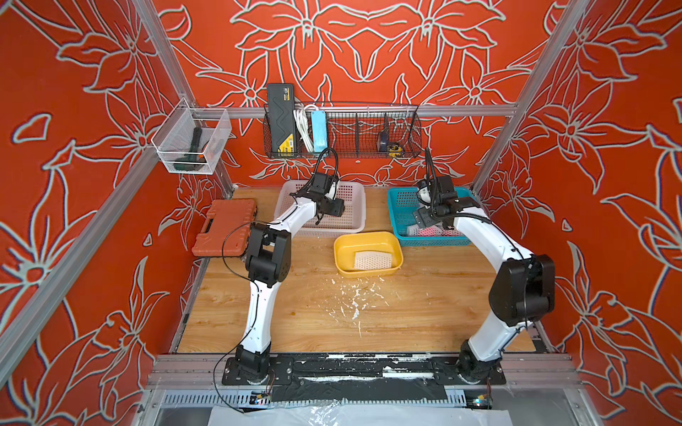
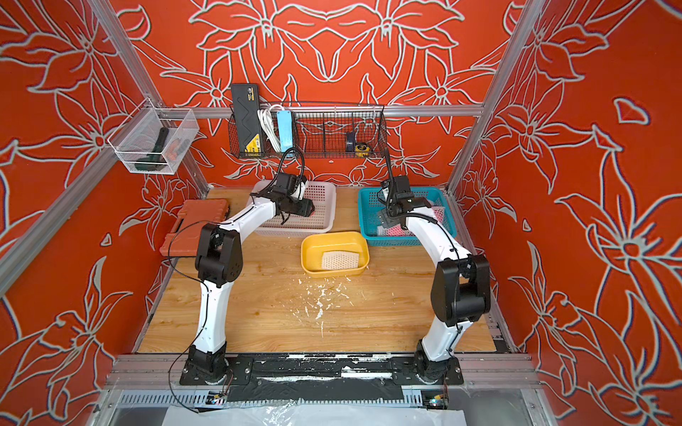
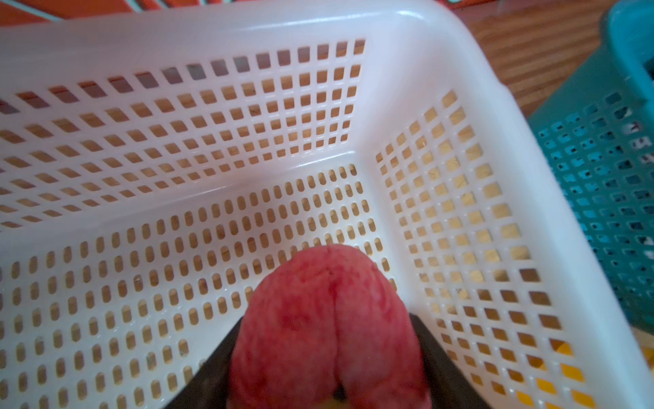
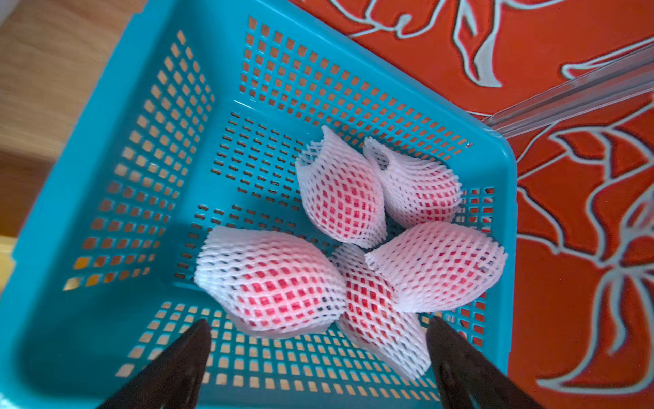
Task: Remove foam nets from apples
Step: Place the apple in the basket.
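Right claw (image 4: 318,333), jaws wide, empty, hovers over teal basket (image 1: 428,240), right of centre in both top views; five apples (image 4: 439,269) in soft white diamond-mesh foam nets (image 4: 269,279) inside, nearest just ahead, long axis across jaw gap. Left claw (image 3: 327,334) grips bare pink-red apple (image 3: 329,301) over white slotted basket (image 3: 407,21).
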Robot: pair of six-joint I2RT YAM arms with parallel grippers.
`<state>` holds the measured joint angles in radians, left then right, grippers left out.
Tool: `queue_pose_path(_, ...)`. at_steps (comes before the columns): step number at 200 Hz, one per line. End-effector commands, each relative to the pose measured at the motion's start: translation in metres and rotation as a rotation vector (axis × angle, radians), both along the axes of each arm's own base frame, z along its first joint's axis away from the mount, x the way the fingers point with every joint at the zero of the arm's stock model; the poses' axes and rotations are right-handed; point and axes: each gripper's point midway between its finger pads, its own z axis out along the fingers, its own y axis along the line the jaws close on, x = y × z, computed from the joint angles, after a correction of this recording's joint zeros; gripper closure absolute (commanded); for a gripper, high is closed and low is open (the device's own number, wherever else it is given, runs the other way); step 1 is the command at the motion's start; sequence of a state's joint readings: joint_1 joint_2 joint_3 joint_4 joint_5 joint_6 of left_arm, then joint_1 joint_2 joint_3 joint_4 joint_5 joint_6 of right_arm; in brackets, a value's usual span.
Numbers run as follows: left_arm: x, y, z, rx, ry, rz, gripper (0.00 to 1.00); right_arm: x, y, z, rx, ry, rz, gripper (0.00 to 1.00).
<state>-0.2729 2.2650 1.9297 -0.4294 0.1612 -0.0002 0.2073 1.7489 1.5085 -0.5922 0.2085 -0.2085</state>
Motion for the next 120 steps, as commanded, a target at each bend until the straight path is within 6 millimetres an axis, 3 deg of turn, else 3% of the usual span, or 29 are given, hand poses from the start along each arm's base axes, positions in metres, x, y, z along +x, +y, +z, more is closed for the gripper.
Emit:
queue_pose_path(1,-0.007,0.001,-0.024,0.006,0.072,-0.007,0.36,-0.001,-0.015,-0.009,-0.069,0.071,-0.004,0.06)
queue_pose_path(74,-0.004,-0.002,-0.024,-0.018,0.078,0.004,0.22,0.017,-0.034,-0.040,-0.105,0.172,-0.003,0.08)
queue_pose_path(88,-0.002,-0.001,-0.024,-0.017,0.079,0.014,0.10,0.022,-0.033,-0.044,-0.099,0.175,0.002,0.08)
queue_pose_path(97,-0.002,-0.001,-0.020,-0.017,0.072,0.020,0.04,0.025,-0.033,-0.046,-0.102,0.176,-0.003,0.08)
queue_pose_path(120,0.002,0.000,-0.003,-0.026,0.033,0.033,0.02,0.030,-0.032,-0.055,-0.091,0.201,-0.025,0.08)
